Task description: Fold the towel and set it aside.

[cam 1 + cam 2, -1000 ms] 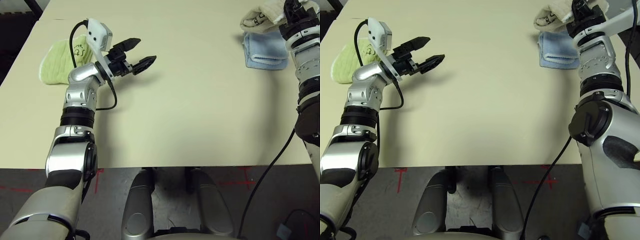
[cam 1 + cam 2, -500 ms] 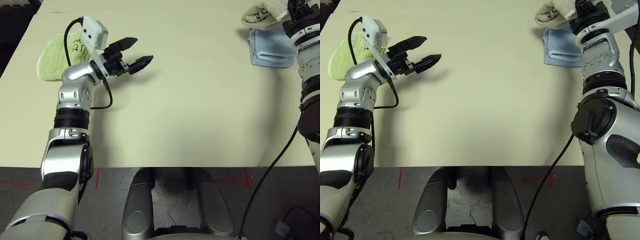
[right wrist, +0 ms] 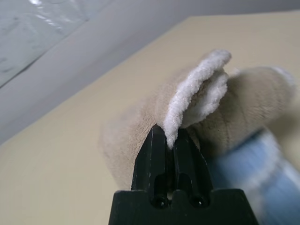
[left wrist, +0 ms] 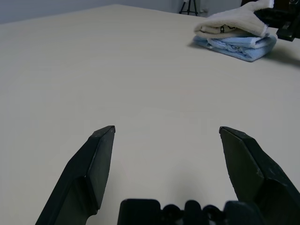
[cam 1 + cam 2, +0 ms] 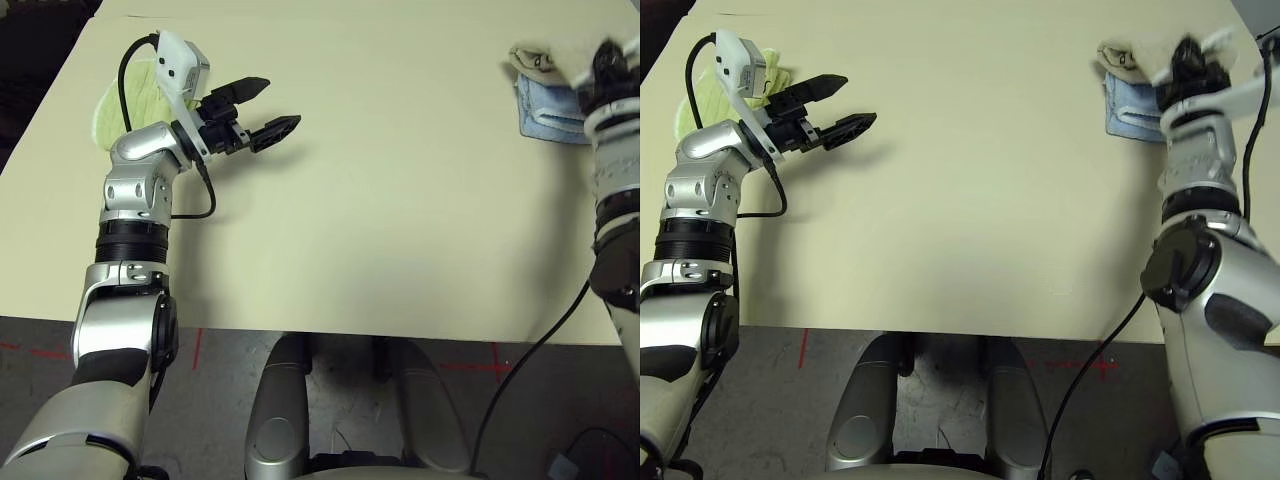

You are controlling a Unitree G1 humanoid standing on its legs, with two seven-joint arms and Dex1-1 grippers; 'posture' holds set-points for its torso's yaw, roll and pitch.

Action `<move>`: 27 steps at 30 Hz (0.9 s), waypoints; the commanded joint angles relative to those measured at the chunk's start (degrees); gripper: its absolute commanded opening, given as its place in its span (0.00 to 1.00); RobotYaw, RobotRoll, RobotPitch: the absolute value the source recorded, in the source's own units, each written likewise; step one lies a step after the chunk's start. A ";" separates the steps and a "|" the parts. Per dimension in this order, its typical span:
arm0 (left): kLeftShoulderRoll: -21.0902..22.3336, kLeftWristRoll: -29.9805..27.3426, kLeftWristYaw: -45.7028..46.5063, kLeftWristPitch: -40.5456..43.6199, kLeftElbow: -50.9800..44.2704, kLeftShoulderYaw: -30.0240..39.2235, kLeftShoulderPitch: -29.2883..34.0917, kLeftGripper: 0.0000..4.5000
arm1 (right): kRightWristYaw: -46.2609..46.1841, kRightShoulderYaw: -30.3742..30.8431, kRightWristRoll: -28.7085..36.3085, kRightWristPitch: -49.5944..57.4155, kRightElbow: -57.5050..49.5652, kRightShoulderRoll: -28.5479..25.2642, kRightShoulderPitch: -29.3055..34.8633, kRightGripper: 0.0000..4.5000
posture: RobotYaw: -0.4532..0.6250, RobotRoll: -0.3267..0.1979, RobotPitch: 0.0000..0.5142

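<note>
Right end effector (image 3: 169, 136) clenched on the white-edged fold of the beige towel (image 4: 229, 22), folded atop the light blue towel (image 4: 239, 44) at the far right of the surface (image 5: 400, 200). Left end effector (image 5: 262, 108) released, held above bare surface, near the lime-green towel (image 5: 120, 95).

The wide middle of the surface (image 5: 400, 220) is bare, so a hand could pass there freely. At the far right corner the beige towel (image 4: 232, 22) lies on a blue towel (image 4: 243, 44), forming a low stack. At the far left edge a green towel (image 5: 125, 95) takes some room.
</note>
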 commanded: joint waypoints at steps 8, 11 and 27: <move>-1.80 -0.29 0.33 -1.48 1.90 -0.57 -0.98 1.00 | 0.01 -0.38 3.16 1.93 -6.11 3.16 1.90 0.01 | 0.51 0.62 0.68; -3.07 -0.10 0.33 -2.96 3.98 -0.69 -2.25 1.00 | -0.47 0.30 3.72 3.19 -9.98 5.06 2.14 0.01 | 0.49 0.62 0.66; -5.60 0.28 -1.68 -8.43 12.91 -1.12 -7.33 1.00 | -28.64 1.07 8.69 15.95 -46.19 20.47 12.77 0.01 | 0.43 0.62 0.61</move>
